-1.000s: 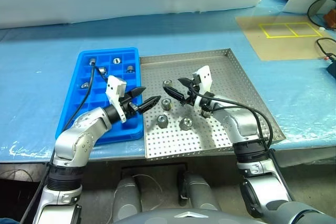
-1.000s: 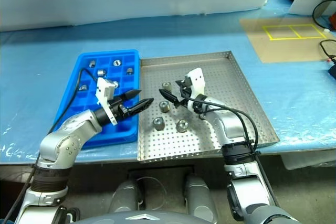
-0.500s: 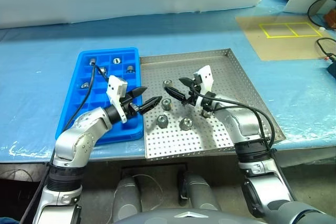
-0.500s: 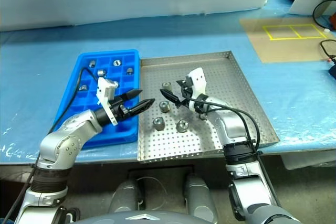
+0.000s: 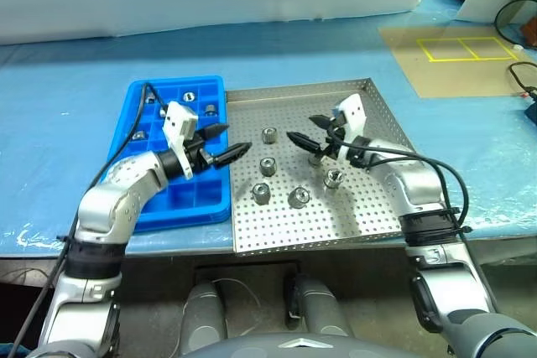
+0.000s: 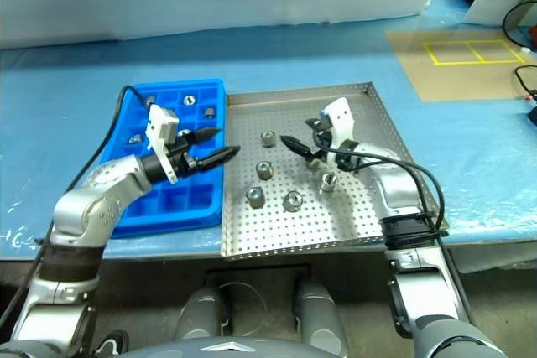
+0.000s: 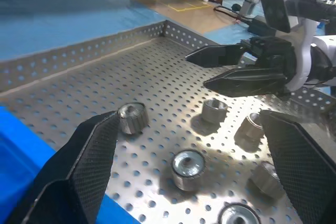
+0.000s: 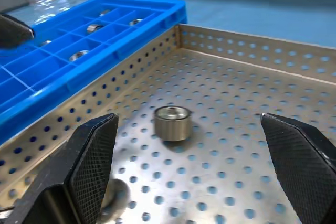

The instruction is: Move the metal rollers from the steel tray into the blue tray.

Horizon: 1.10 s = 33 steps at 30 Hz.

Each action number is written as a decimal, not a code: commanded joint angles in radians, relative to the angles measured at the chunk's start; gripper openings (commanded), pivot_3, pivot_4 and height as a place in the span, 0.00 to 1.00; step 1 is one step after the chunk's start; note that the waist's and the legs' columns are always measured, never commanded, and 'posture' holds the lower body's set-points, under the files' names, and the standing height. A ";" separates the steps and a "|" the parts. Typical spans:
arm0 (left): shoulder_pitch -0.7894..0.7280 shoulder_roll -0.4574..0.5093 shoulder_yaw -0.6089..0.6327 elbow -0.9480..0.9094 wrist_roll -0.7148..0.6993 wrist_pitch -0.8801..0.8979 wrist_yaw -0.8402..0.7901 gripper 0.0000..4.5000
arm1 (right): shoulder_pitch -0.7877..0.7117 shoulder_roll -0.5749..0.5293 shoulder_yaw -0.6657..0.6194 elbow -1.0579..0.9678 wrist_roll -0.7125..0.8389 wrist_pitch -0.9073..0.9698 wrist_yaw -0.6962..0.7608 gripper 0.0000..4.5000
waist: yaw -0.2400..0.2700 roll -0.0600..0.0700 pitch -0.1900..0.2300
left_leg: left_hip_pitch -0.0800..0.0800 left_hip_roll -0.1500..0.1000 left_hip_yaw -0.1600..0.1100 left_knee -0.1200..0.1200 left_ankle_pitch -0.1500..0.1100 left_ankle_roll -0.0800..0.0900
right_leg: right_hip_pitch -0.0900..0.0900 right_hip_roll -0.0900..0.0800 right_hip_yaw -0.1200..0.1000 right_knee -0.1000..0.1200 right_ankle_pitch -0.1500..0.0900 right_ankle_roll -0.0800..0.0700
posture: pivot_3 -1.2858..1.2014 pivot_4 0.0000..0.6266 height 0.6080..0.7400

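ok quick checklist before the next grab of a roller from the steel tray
1. Left pincer open and empty: ok.
2. Right pincer open and empty: ok.
3. Metal rollers left in the steel tray: ok, several loose on its floor.
4. Rollers standing apart, room for fingers: ok.
5. Blue tray has free compartments: ok, near rows empty.
6. Pincers apart from each other: ok, both hover over the tray.

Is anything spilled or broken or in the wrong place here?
Nothing stands out. The rollers sit loose on the steel tray, a few already lie in the blue tray, and both trays lie flat.
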 commanded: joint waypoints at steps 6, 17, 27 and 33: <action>-0.263 0.028 -0.168 0.334 0.152 -0.124 -0.284 1.00 | 0.021 -0.026 -0.028 -0.066 0.008 -0.008 0.003 0.99 | -0.006 0.000 0.000 | 0.000 0.000 0.000 -0.001 -0.001 0.001 | 0.000 0.000 0.001 -0.001 0.000 0.000 | 0.38 0.24 1.00; -0.501 -0.050 -0.368 0.831 0.449 -0.441 -0.513 1.00 | 0.125 -0.007 -0.053 -0.205 0.020 0.026 -0.087 0.99 | -0.006 0.000 0.000 | 0.000 -0.001 0.000 0.000 -0.001 0.001 | 0.001 0.000 0.002 -0.001 0.000 0.000 | 0.33 0.24 1.00; -0.550 -0.167 -0.330 0.974 0.473 -0.482 -0.554 1.00 | 0.172 0.003 -0.061 -0.264 0.023 0.048 -0.131 0.99 | -0.021 0.000 0.000 | 0.000 -0.002 0.000 0.001 -0.002 0.003 | 0.002 -0.001 0.002 -0.002 0.000 0.000 | 0.31 0.24 1.00; -0.537 -0.155 -0.344 1.003 0.526 -0.506 -0.567 1.00 | 0.178 0.006 -0.056 -0.270 0.020 0.052 -0.140 0.99 | -0.037 0.000 0.000 | 0.000 -0.002 0.000 0.001 -0.002 0.003 | 0.002 -0.001 0.002 -0.003 0.000 0.000 | 0.31 0.24 1.00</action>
